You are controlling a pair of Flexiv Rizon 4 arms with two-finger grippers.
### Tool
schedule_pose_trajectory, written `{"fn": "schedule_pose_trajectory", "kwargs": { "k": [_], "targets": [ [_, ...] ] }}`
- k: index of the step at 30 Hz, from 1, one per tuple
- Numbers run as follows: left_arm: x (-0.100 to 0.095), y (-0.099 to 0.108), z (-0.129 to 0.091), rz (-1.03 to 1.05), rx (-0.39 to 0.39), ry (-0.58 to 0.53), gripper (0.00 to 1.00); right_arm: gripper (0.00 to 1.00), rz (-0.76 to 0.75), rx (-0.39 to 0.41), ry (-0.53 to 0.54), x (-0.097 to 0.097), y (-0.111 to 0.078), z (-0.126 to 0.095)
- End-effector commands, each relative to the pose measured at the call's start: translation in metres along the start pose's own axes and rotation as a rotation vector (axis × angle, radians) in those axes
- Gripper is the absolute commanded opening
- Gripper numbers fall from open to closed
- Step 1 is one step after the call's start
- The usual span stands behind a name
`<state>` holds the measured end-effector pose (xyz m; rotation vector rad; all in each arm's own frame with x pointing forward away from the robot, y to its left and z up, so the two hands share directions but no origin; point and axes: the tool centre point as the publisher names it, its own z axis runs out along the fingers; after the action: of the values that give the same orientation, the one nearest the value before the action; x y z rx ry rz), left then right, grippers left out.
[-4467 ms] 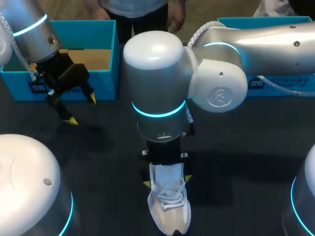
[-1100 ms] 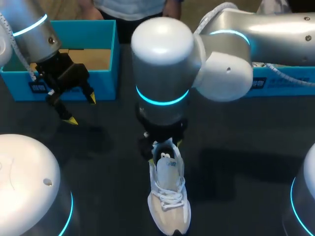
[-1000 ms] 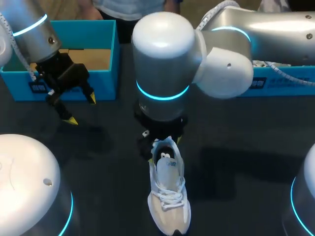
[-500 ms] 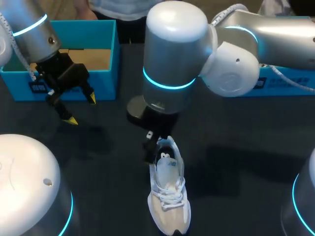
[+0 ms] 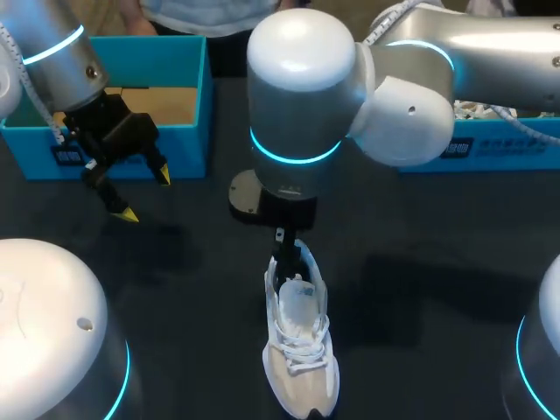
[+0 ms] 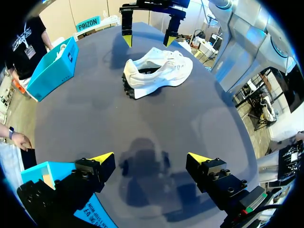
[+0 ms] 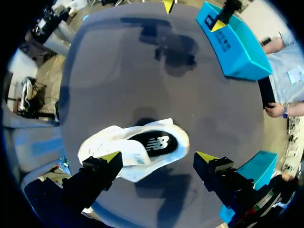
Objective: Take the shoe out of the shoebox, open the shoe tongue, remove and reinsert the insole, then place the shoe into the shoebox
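From above, the white shoe stands on its sole on the dark bench, near the front edge and around the middle, toe pointing toward the robot. It is well apart from the teal shoebox, which sits open at the far left. A second teal box lies at the far right, partly behind the right arm. That arm reaches in past the middle, and its wrist hangs over the heel end of the shoe. The left tool hovers just in front of the shoebox, released, its yellow tips spread with nothing between them. From the left wrist, the left tool's two fingers stand wide apart over bare bench with only their shadow below. Well ahead of them the shoe rests upright with its opening facing up. Just beyond the shoe is the right tool, its tips spread above the heel end and not touching it. The second teal box is off to one side of the shoe, and a corner of the shoebox shows close beside the left tool. From the right wrist, the right tool is released and hovers directly over the shoe, one finger above its middle and the other beyond its heel, both clear of it. The dark insole shows inside the opening. Farther ahead the left tool's tips appear next to the shoebox.
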<state>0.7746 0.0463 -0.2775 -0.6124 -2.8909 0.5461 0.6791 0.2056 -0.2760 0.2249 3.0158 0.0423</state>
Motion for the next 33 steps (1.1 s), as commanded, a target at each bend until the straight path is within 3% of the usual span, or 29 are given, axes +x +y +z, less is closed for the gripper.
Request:
{"fn": "schedule_pose_trajectory", "kwargs": {
  "k": [1,12,33],
  "targets": [
    [0.000,0.000,0.000,0.000,-0.003,0.001,1.00,1.00,-0.028,0.018,0.000,-0.010,0.009,0.015],
    [0.000,0.000,0.000,0.000,-0.003,0.001,1.00,1.00,-0.079,0.004,0.004,-0.037,0.007,0.044],
    [0.000,0.000,0.000,0.000,-0.003,0.001,1.00,0.97,-0.112,-0.025,0.032,-0.052,0.004,0.085]
  ]
}}
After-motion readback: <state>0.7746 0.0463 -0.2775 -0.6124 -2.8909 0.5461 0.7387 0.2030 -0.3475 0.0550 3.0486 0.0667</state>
